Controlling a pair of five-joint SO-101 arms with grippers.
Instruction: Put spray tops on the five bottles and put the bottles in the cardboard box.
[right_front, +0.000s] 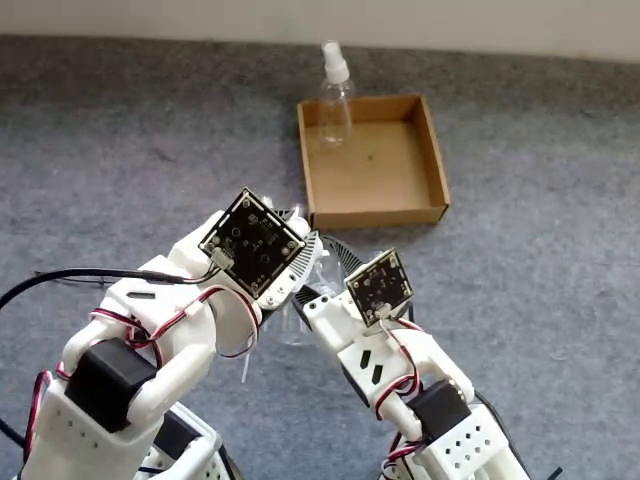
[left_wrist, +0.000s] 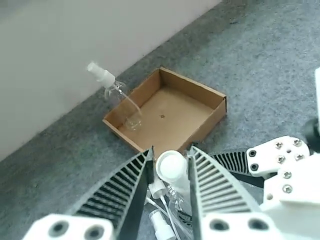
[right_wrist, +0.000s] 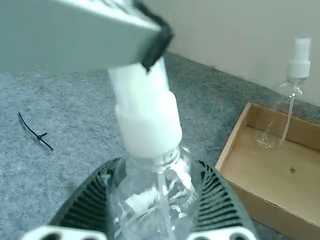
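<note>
Left hand (left_wrist: 171, 160): pinched on the spray top (left_wrist: 170, 167).
Right hand (right_wrist: 156, 187): clamped round the bottle (right_wrist: 150, 205), just beneath that top.
Risk: crooked top, and twisting could jam it or spin the bottle loose.

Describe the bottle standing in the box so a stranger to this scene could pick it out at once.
Find the shallow brown cardboard box lying open on the grey carpet. In its far left corner stands a clear plastic bottle with a white spray top. Unlike the other clear bottle, gripped by the right pincer, it stands free inside the box.
</note>
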